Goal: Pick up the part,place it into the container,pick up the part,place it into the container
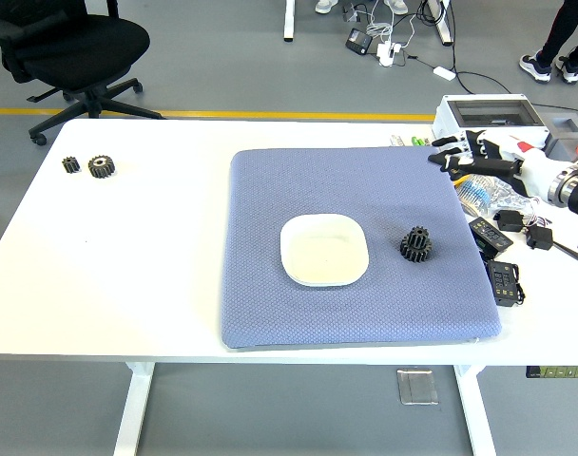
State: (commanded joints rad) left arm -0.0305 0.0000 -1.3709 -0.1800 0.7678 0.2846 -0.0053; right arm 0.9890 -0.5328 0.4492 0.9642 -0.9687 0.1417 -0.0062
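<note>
Where the right arm enters at 3 o'clock: right hand (463,152), white and black, fingers spread, holding nothing, poised over the far right corner of the blue-grey mat (356,242). At 7 o'clock from the hand: black gear (416,245), upright on the mat. Just beside it at 9 o'clock: white dish (323,250), mid-mat, apart from the gear. Well apart at 10 o'clock, on the bare white table (108,266): two small gears (89,166), side by side.

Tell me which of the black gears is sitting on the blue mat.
The black gear just right of the white dish. The other two gears lie on the bare white table at its far left corner.
</note>
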